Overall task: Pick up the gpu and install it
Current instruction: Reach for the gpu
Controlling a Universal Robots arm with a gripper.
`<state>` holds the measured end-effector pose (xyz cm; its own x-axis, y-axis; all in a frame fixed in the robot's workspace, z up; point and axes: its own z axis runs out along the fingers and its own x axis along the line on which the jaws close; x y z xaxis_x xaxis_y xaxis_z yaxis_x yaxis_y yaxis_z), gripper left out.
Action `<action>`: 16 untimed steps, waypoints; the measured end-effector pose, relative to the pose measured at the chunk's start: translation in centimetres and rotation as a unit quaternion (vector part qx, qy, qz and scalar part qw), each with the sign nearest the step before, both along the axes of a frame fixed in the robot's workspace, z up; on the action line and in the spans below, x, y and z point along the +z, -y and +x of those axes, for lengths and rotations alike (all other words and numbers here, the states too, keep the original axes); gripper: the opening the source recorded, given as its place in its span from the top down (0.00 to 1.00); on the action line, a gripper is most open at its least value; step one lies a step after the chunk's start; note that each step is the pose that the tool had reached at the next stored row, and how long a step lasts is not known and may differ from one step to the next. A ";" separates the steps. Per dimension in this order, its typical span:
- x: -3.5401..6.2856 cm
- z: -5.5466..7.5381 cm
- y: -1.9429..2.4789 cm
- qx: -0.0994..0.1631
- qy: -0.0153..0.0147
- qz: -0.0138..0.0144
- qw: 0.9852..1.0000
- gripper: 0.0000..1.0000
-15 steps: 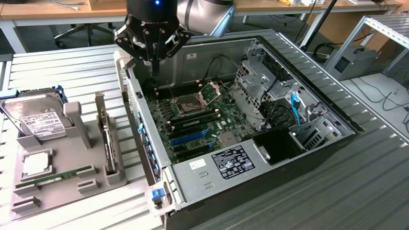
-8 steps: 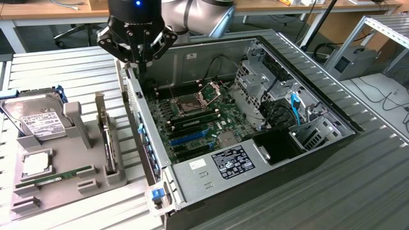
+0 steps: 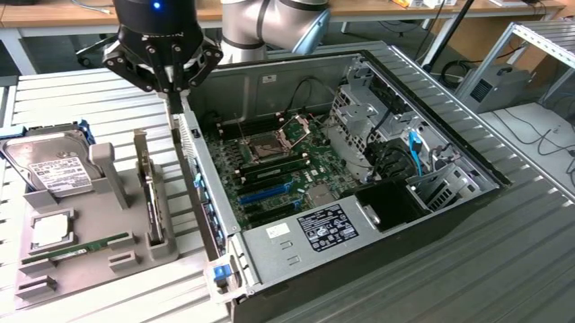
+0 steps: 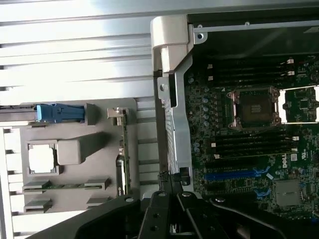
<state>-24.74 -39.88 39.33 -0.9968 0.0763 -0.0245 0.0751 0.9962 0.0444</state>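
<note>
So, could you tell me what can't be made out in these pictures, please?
- gpu: it stands edge-on in the grey holder in both views, so its faces are hidden.
- Shut gripper: in both views its tips merge with the dark edge of the case wall, so contact is unclear.
- Motherboard slots: too small in the exterior view to tell which are free.

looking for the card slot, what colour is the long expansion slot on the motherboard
Blue. The slot shows best in the wrist view.
</note>
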 end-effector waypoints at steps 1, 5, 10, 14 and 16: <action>0.00 -0.3 0.00 0.000 0.000 0.000 1.000 0.89; 0.00 -1.5 -0.02 0.000 0.000 0.000 1.000 0.89; 0.00 -2.9 -0.03 0.000 0.000 0.000 1.000 0.89; 0.00 -4.0 -0.03 0.000 0.000 0.000 1.000 0.89; 0.00 -4.4 -0.04 0.000 0.000 0.000 1.000 0.89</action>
